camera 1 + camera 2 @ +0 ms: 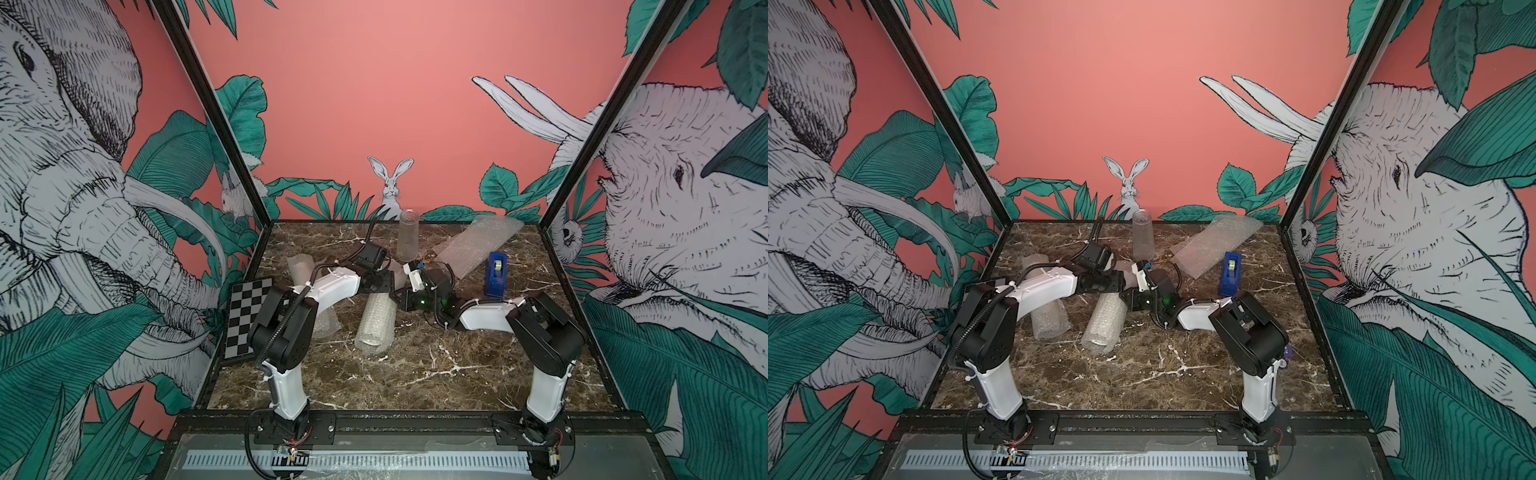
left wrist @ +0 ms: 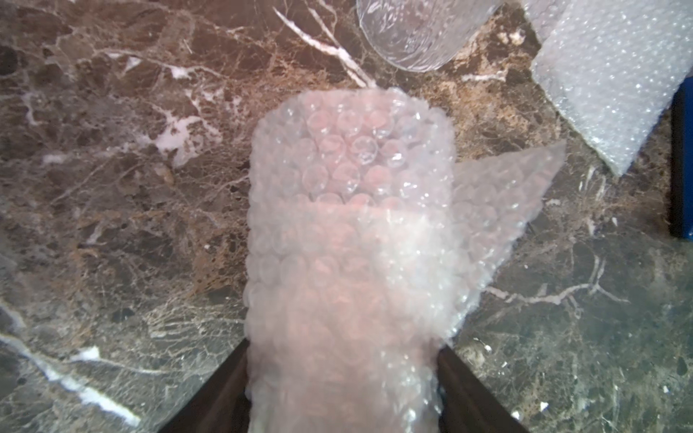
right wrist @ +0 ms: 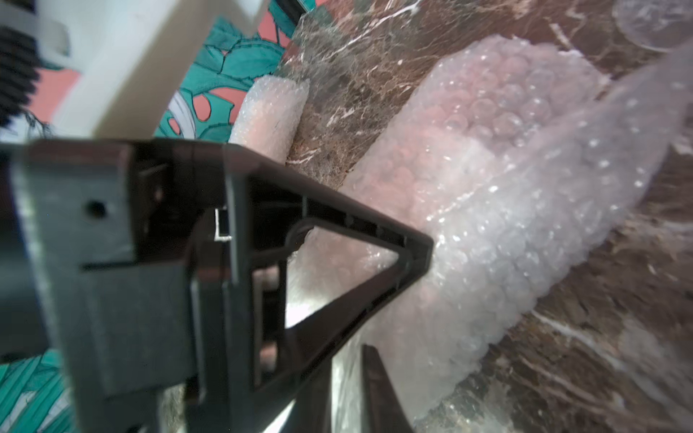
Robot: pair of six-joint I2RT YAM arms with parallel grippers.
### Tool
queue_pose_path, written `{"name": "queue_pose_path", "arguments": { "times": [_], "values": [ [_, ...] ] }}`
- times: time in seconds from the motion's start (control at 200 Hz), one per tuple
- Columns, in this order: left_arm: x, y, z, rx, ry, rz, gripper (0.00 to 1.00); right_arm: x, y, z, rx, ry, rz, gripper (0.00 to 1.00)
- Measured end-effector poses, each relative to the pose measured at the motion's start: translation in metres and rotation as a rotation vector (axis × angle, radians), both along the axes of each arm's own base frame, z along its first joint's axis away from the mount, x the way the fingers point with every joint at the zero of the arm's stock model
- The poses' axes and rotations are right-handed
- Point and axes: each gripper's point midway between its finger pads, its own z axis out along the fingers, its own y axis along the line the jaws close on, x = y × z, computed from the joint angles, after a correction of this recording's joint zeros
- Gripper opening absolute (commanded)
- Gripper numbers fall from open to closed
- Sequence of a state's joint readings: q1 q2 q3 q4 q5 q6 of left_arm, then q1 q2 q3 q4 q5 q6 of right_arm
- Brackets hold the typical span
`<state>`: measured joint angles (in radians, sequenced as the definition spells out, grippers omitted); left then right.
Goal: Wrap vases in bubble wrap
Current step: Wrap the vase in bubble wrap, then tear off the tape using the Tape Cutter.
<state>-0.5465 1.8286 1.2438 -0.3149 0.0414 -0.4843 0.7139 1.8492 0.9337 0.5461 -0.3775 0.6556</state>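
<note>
**Both arms meet at the middle bundle**

At the left edge of the marble worktop (image 1: 415,374) a black-and-white checkerboard (image 1: 245,316) lies flat. Just beside it, a left wrapped vase (image 1: 300,268) lies on its side, partly hidden under the left forearm in both top views.

The left arm reaches in toward the centre. In the left wrist view the left fingers (image 2: 210,397) flank the middle wrapped vase (image 2: 348,225) and close in against both of its sides. In the right wrist view one black fingertip presses into the bubbles. This bundle lies on the worktop near the centre, its near end pointing toward the robot. A loose flap of bubble wrap (image 2: 506,195) sticks out from one side of the roll.

Behind the bundle, near the back wall, the clear glass vase (image 1: 406,235) stands upright and bare.

The right arm comes in from the right and meets the same bundle around its middle. The right fingers (image 3: 378,390) stand narrow, with a pale sliver between them. I cannot tell whether they pinch the wrap.

Further right, a flat bubble wrap sheet (image 1: 473,245) lies at an angle toward the back corner. The blue tape dispenser (image 1: 497,274) stands just beside its near edge.
</note>
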Motion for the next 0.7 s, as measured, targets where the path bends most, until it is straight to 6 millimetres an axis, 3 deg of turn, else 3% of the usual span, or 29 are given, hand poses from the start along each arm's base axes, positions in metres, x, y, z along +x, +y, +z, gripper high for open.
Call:
{"name": "queue_pose_path", "arguments": {
  "times": [0.12, 0.285, 0.36, 0.51, 0.7],
  "values": [
    [0.0, -0.001, 0.0, 0.0, -0.001, -0.001, 0.68, -0.007, -0.008, 0.01, -0.007, -0.008, -0.008, 0.36],
    [0.0, -0.001, 0.0, -0.001, -0.002, -0.001, 0.68, -0.013, -0.027, 0.039, -0.003, -0.04, -0.041, 0.37],
    [0.0, -0.001, 0.0, -0.002, -0.002, -0.002, 0.68, -0.012, -0.045, 0.055, 0.001, -0.053, -0.074, 0.37],
    [0.0, -0.001, 0.001, -0.004, -0.003, -0.003, 0.67, 0.013, -0.115, 0.07, -0.045, -0.046, -0.226, 0.39],
    [0.0, -0.002, 0.001, -0.007, -0.002, -0.004, 0.67, 0.042, -0.224, 0.055, -0.148, 0.07, -0.44, 0.39]
  ]
}}
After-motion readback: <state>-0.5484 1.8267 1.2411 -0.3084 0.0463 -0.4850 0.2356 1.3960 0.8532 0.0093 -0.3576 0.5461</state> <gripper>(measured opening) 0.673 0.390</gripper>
